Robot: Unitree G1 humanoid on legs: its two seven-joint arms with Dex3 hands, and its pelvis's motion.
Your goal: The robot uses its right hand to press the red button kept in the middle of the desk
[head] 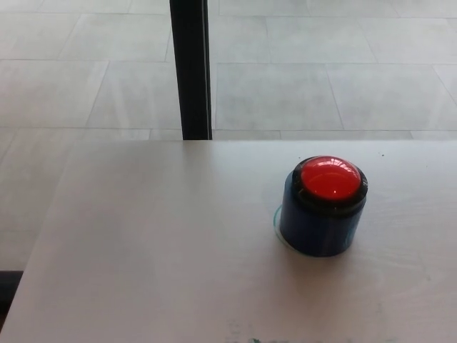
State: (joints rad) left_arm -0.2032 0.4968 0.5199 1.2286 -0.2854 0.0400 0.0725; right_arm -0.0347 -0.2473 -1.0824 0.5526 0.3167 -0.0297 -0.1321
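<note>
A domed red button sits in a black ring on top of a dark blue cylindrical base. It stands upright on the pale wooden desk, right of the middle in the head view. Neither of my hands nor any part of my arms shows in this view.
A black vertical post rises just behind the desk's far edge, left of the button. Grey floor tiles lie beyond the desk. The desk's left edge runs diagonally down the left side of the picture.
</note>
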